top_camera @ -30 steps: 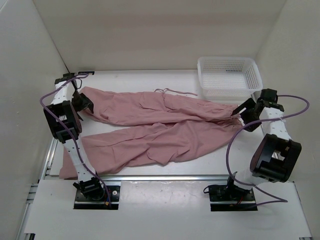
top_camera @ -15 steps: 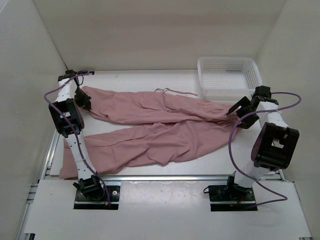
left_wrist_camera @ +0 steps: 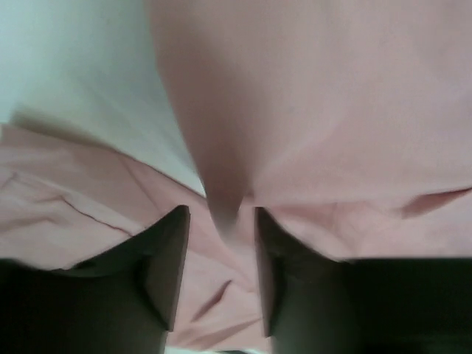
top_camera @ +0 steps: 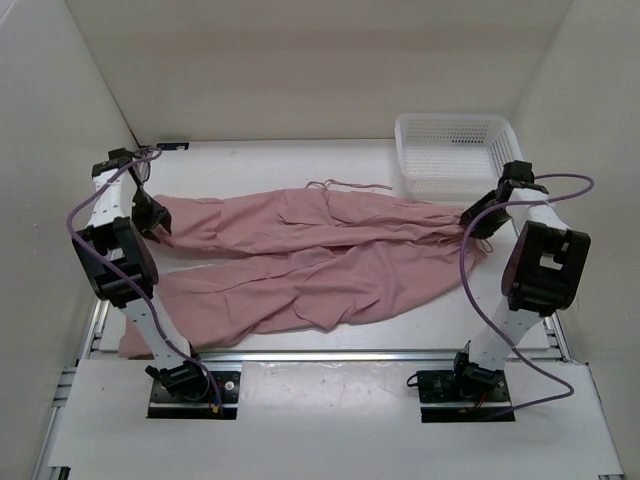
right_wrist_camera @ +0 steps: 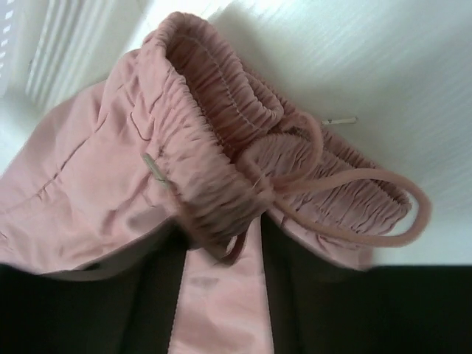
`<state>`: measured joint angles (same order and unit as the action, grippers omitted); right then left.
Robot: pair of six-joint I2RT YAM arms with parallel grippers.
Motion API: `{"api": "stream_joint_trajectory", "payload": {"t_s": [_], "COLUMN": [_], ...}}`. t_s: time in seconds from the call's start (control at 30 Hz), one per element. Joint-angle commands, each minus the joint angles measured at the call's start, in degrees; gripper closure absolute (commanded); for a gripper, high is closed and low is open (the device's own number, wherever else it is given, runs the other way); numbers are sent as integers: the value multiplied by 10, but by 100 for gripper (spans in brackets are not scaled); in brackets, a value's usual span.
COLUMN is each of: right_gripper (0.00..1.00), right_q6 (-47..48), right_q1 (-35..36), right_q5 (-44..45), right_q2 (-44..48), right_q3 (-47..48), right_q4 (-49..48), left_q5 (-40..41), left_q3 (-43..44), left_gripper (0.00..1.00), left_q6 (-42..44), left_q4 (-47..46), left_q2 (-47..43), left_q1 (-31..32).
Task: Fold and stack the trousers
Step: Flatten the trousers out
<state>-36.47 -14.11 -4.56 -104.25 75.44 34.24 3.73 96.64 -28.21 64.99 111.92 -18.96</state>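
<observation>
Item: trousers [top_camera: 320, 250], one pair, dusty pink. Lay lengthwise across the tabletop [top_camera: 260, 160], waist at the right edge, legs running to the left edge. Holds: the left gripper [top_camera: 150, 213] pinched a fold of the far leg near the far-left corner. The right gripper [top_camera: 478, 222] pinched the gathered waistband [right_wrist_camera: 221, 147], drawstring [right_wrist_camera: 369, 214] loose, just beside the basket [top_camera: 450, 186]. Condition: far leg stretched between both grippers, legs apart, unfolded. Judged at the first fold, with further folds and stacking outstanding.

White worktop [top_camera: 250, 160] boxed in by plain white back wall [top_camera: 300, 60], left wall [top_camera: 40, 220] & right wall [top_camera: 600, 110]. Aluminium rail [top_camera: 330, 353] along near edge. Light soft, even, prob. from overhead.
</observation>
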Motion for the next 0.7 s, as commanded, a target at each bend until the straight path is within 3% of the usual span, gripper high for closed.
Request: {"api": "stream_joint_trajectory", "payload": {"t_s": [0.0,0.03,0.07,0.1,0.17,0.27,0.4,0.5,0.67], "right_gripper": [48,36,17,11,3,3,8,12,16], "right_q6": [-1,5,5,10,10,4,-16,-28,-33], "right_q1": [0,7,7,14,20,14,2,2,2], "right_q5": [-15,-15,-15,-7,26,58,58,35,4], "right_q2": [9,31,48,68,140,242,332,338,302], "right_q3": [28,28,28,6,-24,-104,-204,-268,-283], "right_q4": [-9,-9,5,5,12,22,45,39,-5], "left_q5": [-29,-29,-23,-15,-7,2,-49,-58,-47], "left_q3": [-28,-16,-5,5,34,58,52,26,-6], "left_gripper": [44,14,3,0,0,0,9,9,9], "left_q6": [-9,-9,-9,-9,-3,3,26,32,32], "left_q4": [-19,-19,-11,-5,7,19,7,1,-4], "left_q2": [-28,-36,-48,-56,-84,-115,-123,-111,-87], "left_q1": [-10,-2,6,22,33,38,62,115,203]}}
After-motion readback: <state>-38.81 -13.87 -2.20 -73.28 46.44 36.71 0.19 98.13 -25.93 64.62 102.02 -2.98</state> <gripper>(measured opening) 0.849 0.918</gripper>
